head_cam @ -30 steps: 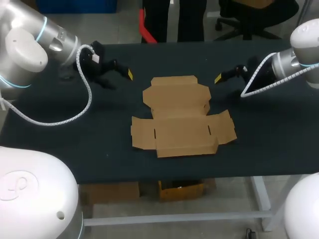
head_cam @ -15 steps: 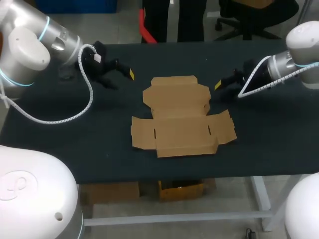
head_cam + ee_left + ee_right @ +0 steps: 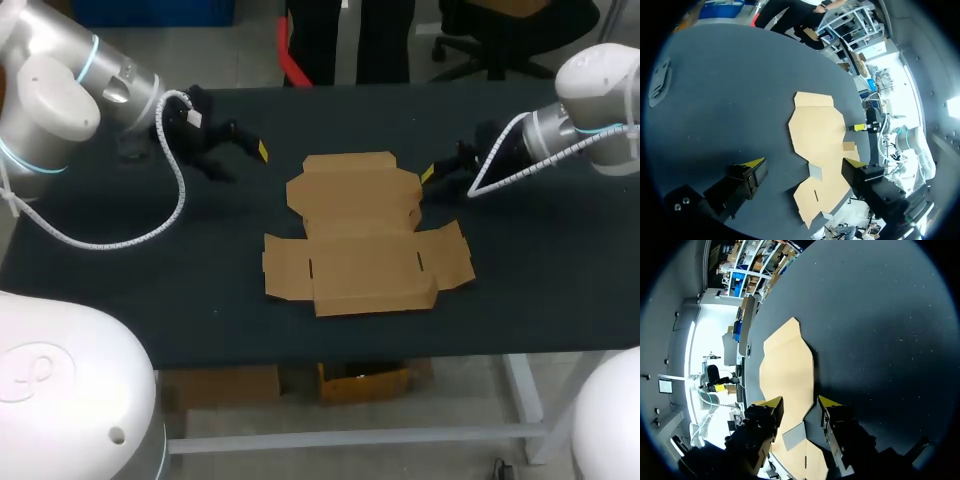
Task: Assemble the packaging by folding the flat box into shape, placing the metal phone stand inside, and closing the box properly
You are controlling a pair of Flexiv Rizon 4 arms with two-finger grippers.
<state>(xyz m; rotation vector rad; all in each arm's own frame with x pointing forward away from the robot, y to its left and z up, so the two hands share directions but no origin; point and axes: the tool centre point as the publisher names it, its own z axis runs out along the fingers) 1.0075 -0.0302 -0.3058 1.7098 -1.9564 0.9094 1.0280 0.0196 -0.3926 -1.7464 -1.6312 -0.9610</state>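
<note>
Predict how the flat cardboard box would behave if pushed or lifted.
The box lies thin and flat, so probably light, likely sliding across the table when pushed. Its creased flaps suggest it would sag at the folds if lifted by one edge.

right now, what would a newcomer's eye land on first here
The flat cardboard box comes first: pale brown, unfolded, lying in the middle of the dark table. Next come the two yellow-tipped arms, the left open, the right only partly open. The right end effector is close by the box's far right corner, and the left end effector is off to the box's left, apart from it.
</note>
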